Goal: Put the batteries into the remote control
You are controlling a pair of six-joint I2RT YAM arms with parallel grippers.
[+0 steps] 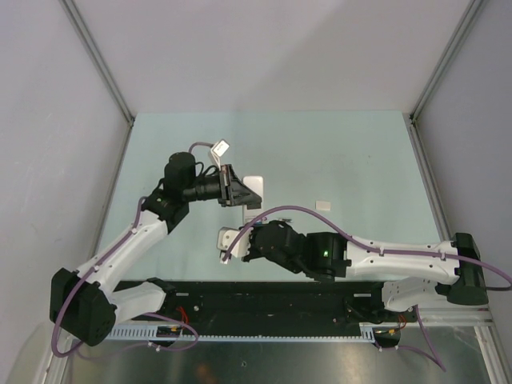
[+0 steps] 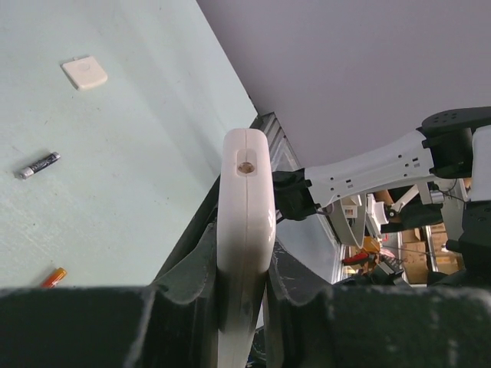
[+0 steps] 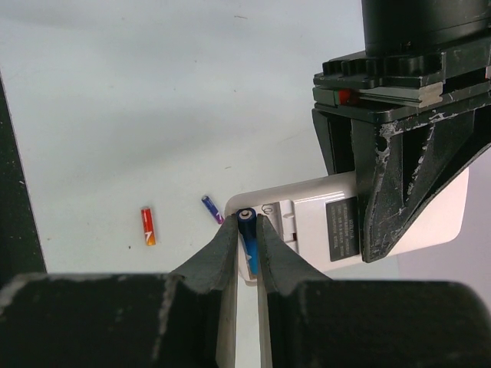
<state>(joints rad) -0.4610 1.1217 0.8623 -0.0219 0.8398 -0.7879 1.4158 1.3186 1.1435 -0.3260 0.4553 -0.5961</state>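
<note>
Two risks: the bright blue battery [image 3: 247, 230], pinched by the right fingers [image 3: 224, 253] against the remote control [image 3: 307, 222], could skew in its bay and jam, or twist it within the clamping left fingers [image 3: 383, 192].

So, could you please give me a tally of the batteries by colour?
Bright blue battery: 1
Dark purple battery: 1
Red battery: 1
Grey-silver battery: 1
Total: 4
</note>
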